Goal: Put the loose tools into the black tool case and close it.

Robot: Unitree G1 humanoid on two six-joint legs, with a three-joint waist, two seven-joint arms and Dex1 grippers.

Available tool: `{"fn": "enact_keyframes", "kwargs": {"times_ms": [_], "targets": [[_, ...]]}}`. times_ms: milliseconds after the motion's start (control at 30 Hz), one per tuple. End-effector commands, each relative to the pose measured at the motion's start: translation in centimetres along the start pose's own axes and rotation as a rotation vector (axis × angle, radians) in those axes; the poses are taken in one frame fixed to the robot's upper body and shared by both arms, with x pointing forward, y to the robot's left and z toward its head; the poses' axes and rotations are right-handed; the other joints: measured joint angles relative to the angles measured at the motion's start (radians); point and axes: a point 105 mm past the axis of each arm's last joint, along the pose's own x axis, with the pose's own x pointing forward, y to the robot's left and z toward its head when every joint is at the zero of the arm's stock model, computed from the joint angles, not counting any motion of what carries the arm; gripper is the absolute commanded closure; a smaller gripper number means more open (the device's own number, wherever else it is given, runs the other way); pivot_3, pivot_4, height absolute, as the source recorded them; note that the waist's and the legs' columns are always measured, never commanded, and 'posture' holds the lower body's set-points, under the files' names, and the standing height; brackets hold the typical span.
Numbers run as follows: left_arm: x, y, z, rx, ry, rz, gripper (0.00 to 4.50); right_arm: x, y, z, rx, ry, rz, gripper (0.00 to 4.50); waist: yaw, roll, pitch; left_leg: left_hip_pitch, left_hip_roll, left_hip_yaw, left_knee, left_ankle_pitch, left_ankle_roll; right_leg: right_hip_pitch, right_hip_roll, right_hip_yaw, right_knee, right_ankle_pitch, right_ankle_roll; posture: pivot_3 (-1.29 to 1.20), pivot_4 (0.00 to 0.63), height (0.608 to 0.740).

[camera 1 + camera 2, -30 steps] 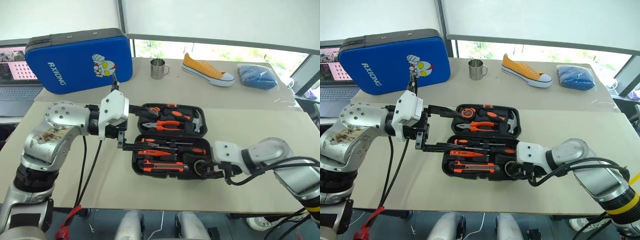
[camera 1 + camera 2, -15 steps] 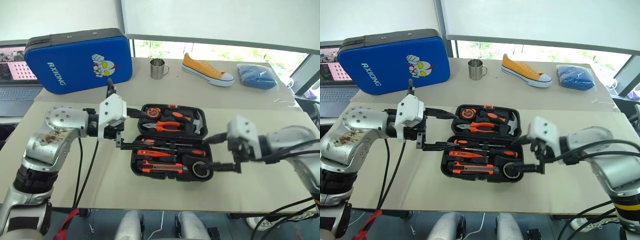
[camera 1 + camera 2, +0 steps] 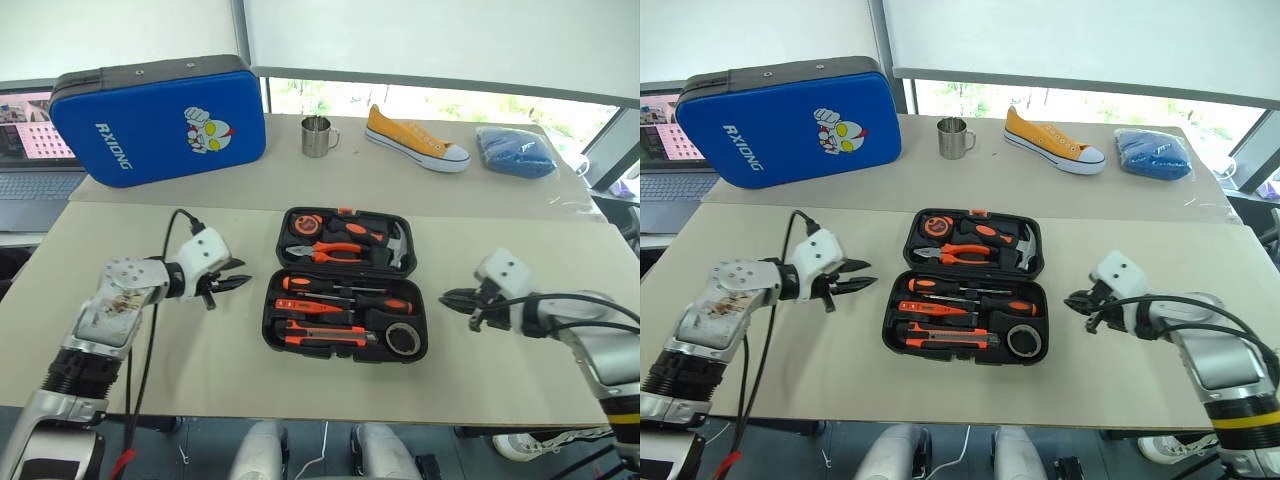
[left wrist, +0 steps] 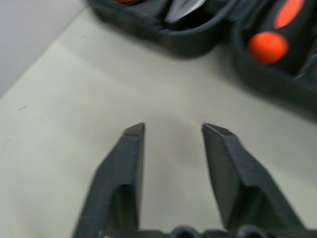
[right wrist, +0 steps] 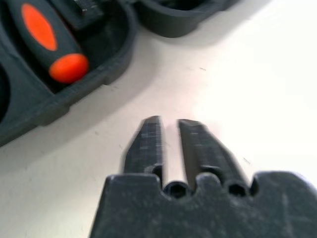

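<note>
The black tool case (image 3: 270,312) lies open flat at the table's middle. In its near half rest two screwdrivers (image 3: 345,291), a slim orange tool (image 3: 310,306), the utility knife (image 3: 318,336) and the dark tape roll (image 3: 402,340). Pliers, a tape measure and a hammer fill the far half. My left gripper (image 3: 241,283) hovers low just left of the case, its fingers (image 4: 130,148) apart with nothing between them. Right of the case, my right gripper (image 3: 446,296) points at it, shut and empty, with its fingertips (image 5: 151,130) nearly together. A screwdriver's orange butt (image 5: 68,67) lies close ahead of it.
A blue padded case (image 3: 160,120) stands at the back left beside a laptop (image 3: 30,150). A metal mug (image 3: 318,137), a yellow shoe (image 3: 415,140) and a blue cloth (image 3: 515,152) sit on the far table. Bare tabletop flanks the case.
Both arms have pulled outward from the case and dropped toward the table. The left gripper's fingers have narrowed from wide open; the right gripper opened off the tape roll, then shut.
</note>
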Motion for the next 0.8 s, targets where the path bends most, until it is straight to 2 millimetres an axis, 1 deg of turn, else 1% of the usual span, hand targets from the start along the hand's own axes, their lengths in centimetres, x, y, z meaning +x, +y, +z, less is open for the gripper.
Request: {"fn": "enact_keyframes", "kwargs": {"times_ms": [33, 133, 233, 333, 367, 433, 467, 600, 700, 800], "targets": [[1.1, -1.4, 1.2, 0.070, -0.025, -0.028, 4.45, 0.6, -0.4, 1.6, -0.075, -0.036, -0.009, 4.50, 0.000, 0.000, 0.000, 0.000, 0.000, 0.000, 0.000, 0.000, 0.000, 0.000, 0.000, 0.000, 0.000, 0.000, 0.000, 0.00, 0.150, 0.739], [1.9, -2.3, 1.2, 0.062, -0.008, -0.040, 4.45, 1.3, 0.5, 2.4, -0.102, -0.052, 0.036, 4.50, 0.000, 0.000, 0.000, -0.001, 0.000, 0.000, 0.000, 0.000, 0.000, -0.001, 0.000, 0.000, 0.001, 0.000, 0.000, 0.00, 0.150, 0.739], [1.8, -2.3, 0.8, 0.052, 0.018, -0.027, 4.45, 1.6, 1.6, 2.9, -0.126, -0.064, 0.083, 4.50, 0.002, 0.000, 0.000, -0.002, 0.000, 0.000, 0.000, 0.000, 0.000, -0.002, 0.000, 0.000, 0.001, 0.000, 0.000, 0.00, 0.150, 0.739], [1.5, -2.5, 0.8, 0.044, 0.015, -0.041, 4.45, 1.7, 2.2, 3.1, -0.141, -0.074, 0.103, 4.50, 0.002, 0.000, 0.000, -0.005, 0.000, -0.001, 0.001, 0.000, 0.000, -0.006, 0.000, 0.000, 0.002, 0.000, 0.000, 0.00, 0.150, 0.739], [1.4, -2.7, 1.1, 0.042, -0.005, -0.057, 4.45, 1.7, 2.4, 3.2, -0.141, -0.082, 0.116, 4.50, 0.002, 0.000, 0.000, -0.005, 0.000, -0.001, 0.001, 0.000, 0.000, -0.007, 0.000, 0.000, 0.003, 0.000, 0.000, 0.00, 0.150, 0.739], [1.1, -4.0, 2.9, 0.027, -0.106, -0.128, 4.45, 1.4, 3.8, 3.6, -0.155, -0.114, 0.180, 4.50, 0.000, 0.000, 0.000, -0.005, 0.000, -0.001, 0.001, 0.000, 0.000, -0.008, 0.000, 0.000, 0.004, 0.000, 0.000, 0.00, 0.150, 0.739], [1.0, -4.5, 3.4, 0.022, -0.133, -0.149, 4.45, 1.2, 4.2, 3.7, -0.160, -0.122, 0.200, 4.50, -0.002, 0.000, 0.000, -0.006, 0.001, -0.001, 0.000, 0.000, 0.000, -0.008, 0.000, 0.000, 0.004, 0.000, 0.000, 0.00, 0.150, 0.739], [1.2, -5.3, 3.5, 0.009, -0.129, -0.175, 4.45, 0.8, 4.6, 2.7, -0.190, -0.077, 0.208, 4.50, 0.000, 0.000, 0.000, -0.007, 0.001, -0.002, 0.000, 0.000, 0.000, -0.009, 0.000, 0.000, 0.003, 0.000, 0.000, 0.00, 0.150, 0.739], [0.5, -7.2, 3.5, 0.004, -0.134, -0.265, 4.45, 0.3, 4.9, 1.9, -0.199, -0.056, 0.213, 4.50, 0.003, 0.000, 0.000, -0.007, 0.000, -0.002, 0.000, 0.000, 0.000, -0.009, 0.000, 0.000, 0.003, 0.000, 0.000, 0.00, 0.150, 0.739], [-0.5, -8.8, 1.8, 0.047, -0.056, -0.334, 4.45, -0.4, 5.8, 1.0, -0.210, -0.034, 0.236, 4.50, 0.003, 0.000, 0.000, -0.007, 0.001, -0.002, 0.000, 0.000, 0.000, -0.009, -0.001, 0.000, 0.002, 0.000, 0.000, 0.00, 0.150, 0.739]]}}
